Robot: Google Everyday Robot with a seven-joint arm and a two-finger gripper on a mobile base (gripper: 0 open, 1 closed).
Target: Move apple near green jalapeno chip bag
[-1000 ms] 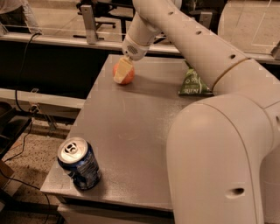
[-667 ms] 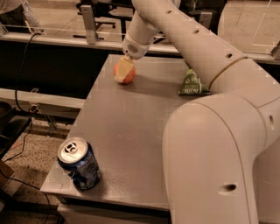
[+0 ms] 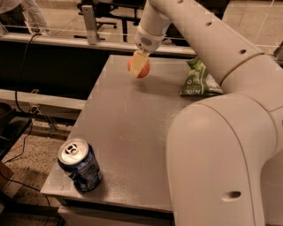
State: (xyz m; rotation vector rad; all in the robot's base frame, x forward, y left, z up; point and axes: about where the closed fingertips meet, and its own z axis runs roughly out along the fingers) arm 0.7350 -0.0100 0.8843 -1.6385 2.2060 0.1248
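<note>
The orange-red apple (image 3: 143,70) is at the far side of the grey table (image 3: 132,128), held between the pale fingers (image 3: 137,65) of my gripper (image 3: 139,67). The gripper is shut on the apple and comes down on it from above. The apple seems to hang just above the tabletop. The green jalapeno chip bag (image 3: 197,79) lies at the far right of the table, to the right of the apple, with a bare stretch of table between them. My white arm (image 3: 221,132) fills the right of the view and hides the bag's right edge.
A blue soda can (image 3: 80,164) stands upright at the table's near left corner. A dark ledge and cables run left of the table. Chairs and a person's legs (image 3: 31,13) show at the back.
My gripper has carried the apple a short way to the right, toward the chip bag. The can and the bag have not moved.
</note>
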